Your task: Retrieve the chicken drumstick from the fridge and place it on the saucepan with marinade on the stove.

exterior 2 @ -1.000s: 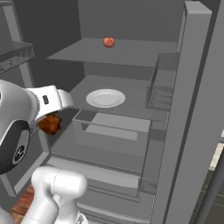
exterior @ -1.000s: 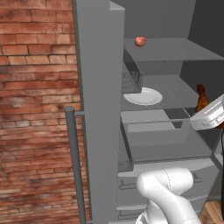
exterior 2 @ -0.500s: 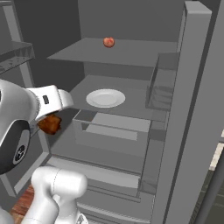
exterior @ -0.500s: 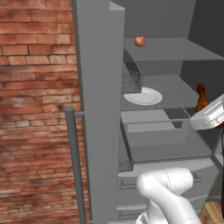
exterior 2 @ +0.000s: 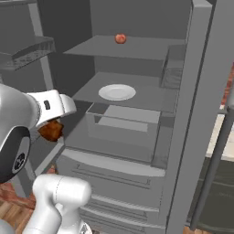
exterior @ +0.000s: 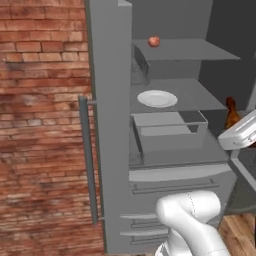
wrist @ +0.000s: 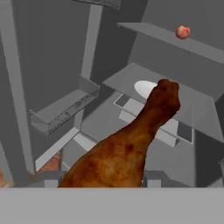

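Between my pincer's (exterior 2: 51, 130) half-closed jaws sits the chicken drumstick (wrist: 124, 148), gripped by its thick end, just outside the open fridge (exterior: 112, 125); behind it, white plate (exterior 2: 117, 92) mid-shelf, apple (exterior 2: 120, 38) above.

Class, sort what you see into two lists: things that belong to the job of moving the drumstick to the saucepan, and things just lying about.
Belongs to the job:
drumstick, held in the gripper
fridge, open

Just lying about:
apple on the upper shelf
white plate on the shelf below
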Available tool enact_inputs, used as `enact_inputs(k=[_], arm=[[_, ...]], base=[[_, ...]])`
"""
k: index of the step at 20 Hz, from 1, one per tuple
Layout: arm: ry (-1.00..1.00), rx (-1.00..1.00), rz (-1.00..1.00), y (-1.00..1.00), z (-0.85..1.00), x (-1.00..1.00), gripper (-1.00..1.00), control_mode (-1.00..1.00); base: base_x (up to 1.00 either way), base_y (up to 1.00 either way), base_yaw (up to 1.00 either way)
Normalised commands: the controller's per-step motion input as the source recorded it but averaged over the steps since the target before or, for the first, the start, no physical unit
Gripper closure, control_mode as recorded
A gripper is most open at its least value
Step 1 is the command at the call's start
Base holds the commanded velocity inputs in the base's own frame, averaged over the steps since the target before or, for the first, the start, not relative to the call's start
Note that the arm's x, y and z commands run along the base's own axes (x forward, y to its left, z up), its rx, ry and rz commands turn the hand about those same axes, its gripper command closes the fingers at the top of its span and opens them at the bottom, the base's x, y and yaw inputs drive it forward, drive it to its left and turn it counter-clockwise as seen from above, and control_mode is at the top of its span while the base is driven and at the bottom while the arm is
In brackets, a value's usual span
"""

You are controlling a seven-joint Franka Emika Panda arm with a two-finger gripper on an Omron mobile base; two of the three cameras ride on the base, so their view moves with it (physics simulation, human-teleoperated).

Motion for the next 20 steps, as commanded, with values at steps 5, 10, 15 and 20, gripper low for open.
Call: enact_inputs(k=[5, 10, 15, 20], arm=[[0.0, 0.0, 0.0, 0.0, 0.0, 0.0, 1.0, 1.0], [0.0, 0.0, 0.0, 0.0, 0.0, 0.0, 1.0, 1.0], [0.0, 0.0, 0.0, 0.0, 0.0, 0.0, 1.0, 1.0], [0.0, 0.0, 0.0, 0.0, 0.0, 0.0, 1.0, 1.0]], base=[[-0.46, 0.0, -0.14], [-0.51, 0.0, -0.48], [-0.87, 0.0, -0.56], [-0.78, 0.0, -0.67]])
